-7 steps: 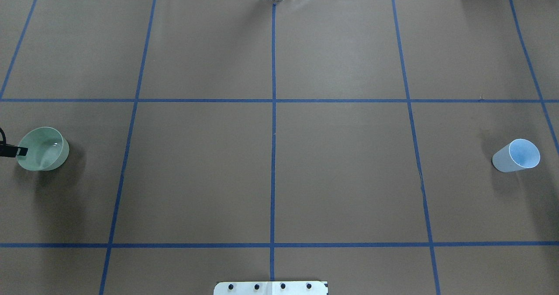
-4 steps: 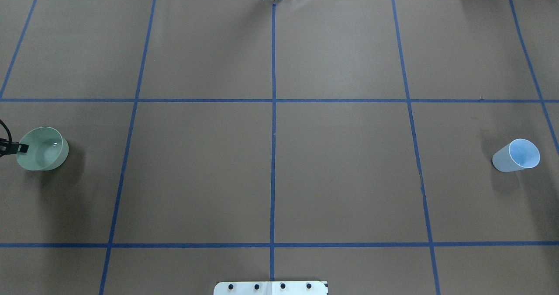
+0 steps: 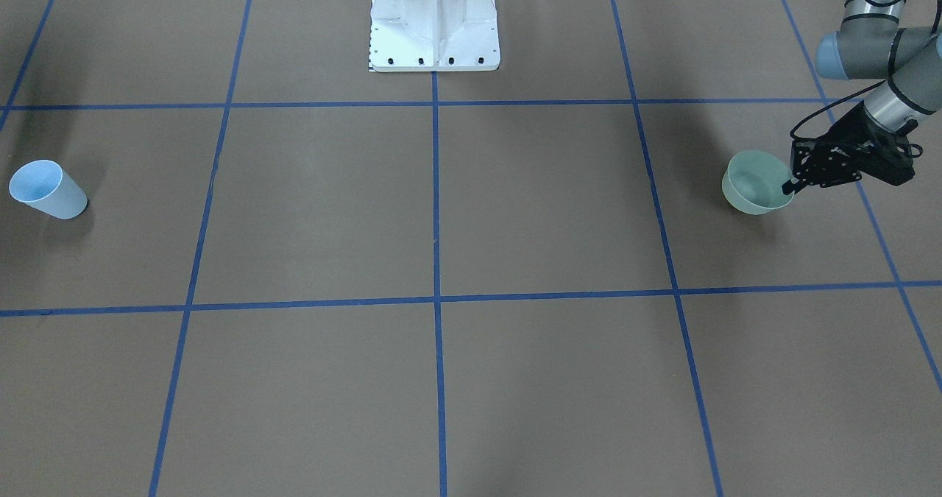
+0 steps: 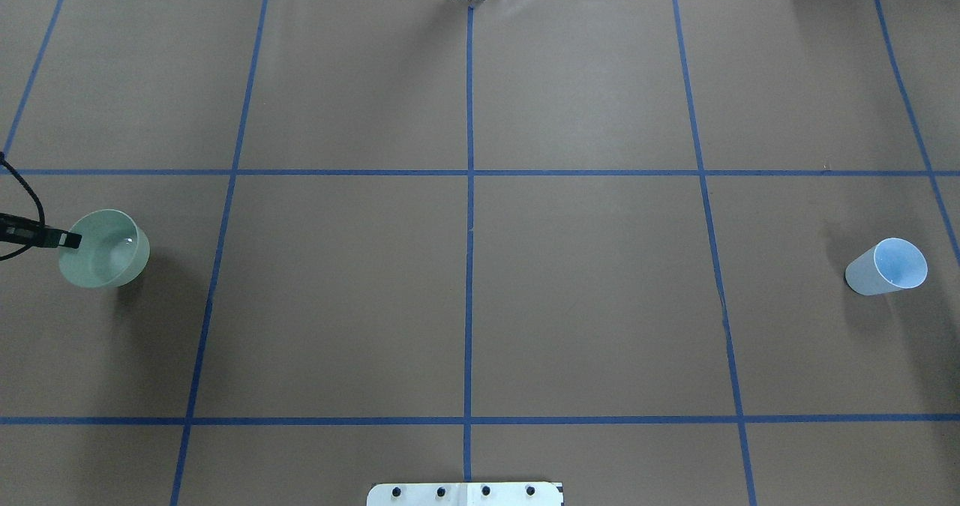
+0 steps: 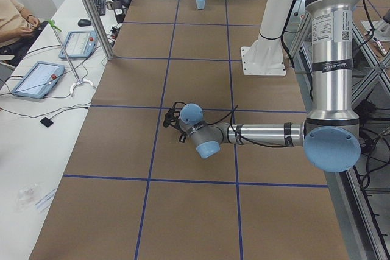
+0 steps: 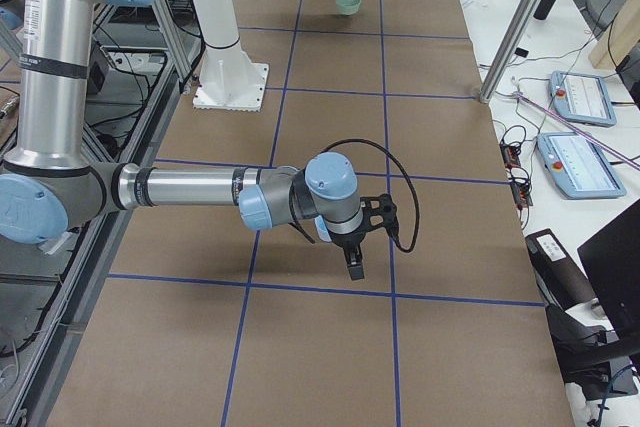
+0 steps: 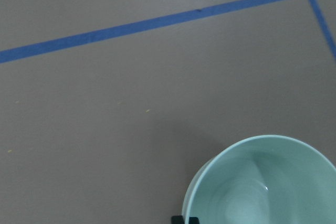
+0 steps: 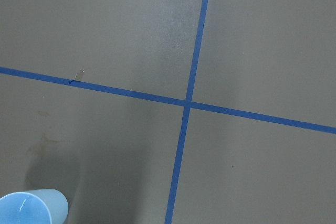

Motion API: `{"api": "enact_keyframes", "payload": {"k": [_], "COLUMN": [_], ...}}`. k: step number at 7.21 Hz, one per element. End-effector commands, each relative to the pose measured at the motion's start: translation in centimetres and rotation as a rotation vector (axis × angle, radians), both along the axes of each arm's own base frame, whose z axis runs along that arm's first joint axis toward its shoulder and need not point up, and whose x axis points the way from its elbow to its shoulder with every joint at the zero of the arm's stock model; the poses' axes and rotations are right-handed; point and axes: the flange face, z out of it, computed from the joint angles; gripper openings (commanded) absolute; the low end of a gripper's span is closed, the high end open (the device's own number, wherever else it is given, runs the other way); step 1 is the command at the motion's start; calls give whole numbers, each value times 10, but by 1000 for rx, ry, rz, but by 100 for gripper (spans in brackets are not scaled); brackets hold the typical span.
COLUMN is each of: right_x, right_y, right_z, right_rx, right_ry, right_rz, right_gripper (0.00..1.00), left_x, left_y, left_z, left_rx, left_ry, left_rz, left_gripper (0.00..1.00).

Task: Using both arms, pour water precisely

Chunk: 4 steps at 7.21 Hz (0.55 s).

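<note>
The left gripper [image 3: 791, 185] clamps the green bowl [image 3: 751, 184] by its rim. The blue cup [image 3: 45, 190] stands well apart across the table. The white pedestal [image 3: 434, 18] sits top centre.

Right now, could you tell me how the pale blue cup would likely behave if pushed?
The blue cup stands on a base narrower than its rim, so a high push would probably tip it. It looks thin-walled, so likely light and easily squeezed. Whether it is empty I cannot tell.

Brown-covered table [image 4: 585, 296], blue tape lines [image 4: 469, 266] in grid. Blue cup [image 4: 885, 267] upright near right edge. White pedestal base [image 3: 434, 40] at middle of robot-side edge. Green cup [image 4: 105, 250] near left edge, contact with table unclear.
</note>
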Motion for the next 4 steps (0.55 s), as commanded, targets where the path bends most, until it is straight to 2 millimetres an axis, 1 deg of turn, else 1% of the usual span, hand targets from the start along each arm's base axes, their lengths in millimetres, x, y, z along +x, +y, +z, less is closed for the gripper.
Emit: {"api": "enact_keyframes", "payload": {"k": [1, 2, 3, 4], "right_x": [0, 0, 0, 0], "right_y": [0, 0, 1, 1], "right_z": [0, 1, 1, 1], "right_rx": [2, -1, -5, -8], "right_ry": [6, 6, 5, 4], "right_rz": [2, 2, 5, 9], "right_gripper": [100, 100, 100, 100], "left_x": [35, 66, 109, 176], "left_y": [-45, -63, -68, -58], "left_z": [-92, -134, -169, -212], "left_rx": [-58, -88, -99, -137], "left_ry": [39, 33, 31, 24], "left_rz": [-30, -23, -24, -36], "left_gripper": [0, 0, 0, 0]}}
